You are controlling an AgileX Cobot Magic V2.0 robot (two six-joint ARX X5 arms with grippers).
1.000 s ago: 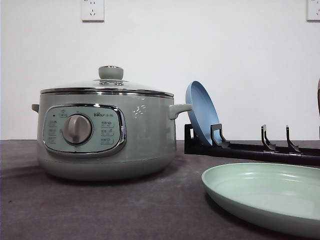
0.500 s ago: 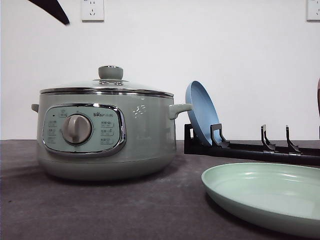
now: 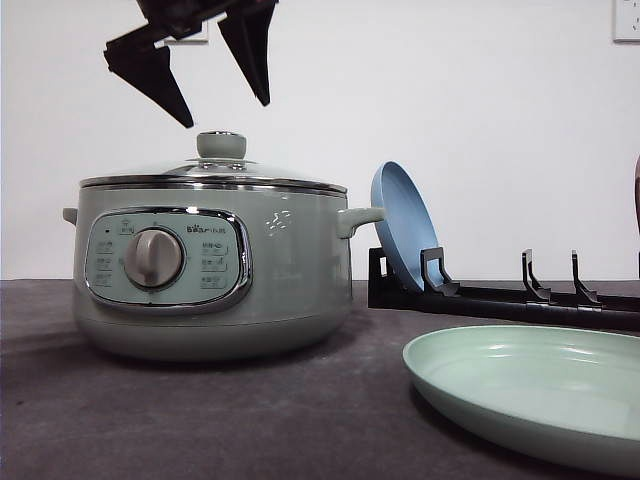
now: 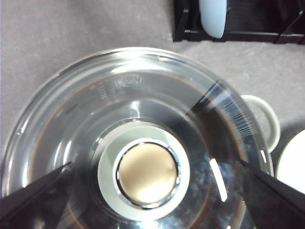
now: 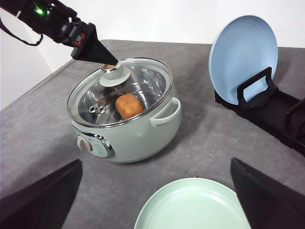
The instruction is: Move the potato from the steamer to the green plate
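While the lid stays on, its knob sits right below the left end effector, spread wide and empty.

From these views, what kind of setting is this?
Likely a staged kitchen tabletop in a lab: an electric steamer with glass lid, a black dish rack holding a blue plate, grey cloth-covered table, bare white wall with sockets.

grey table with steamer, green plate, black rack
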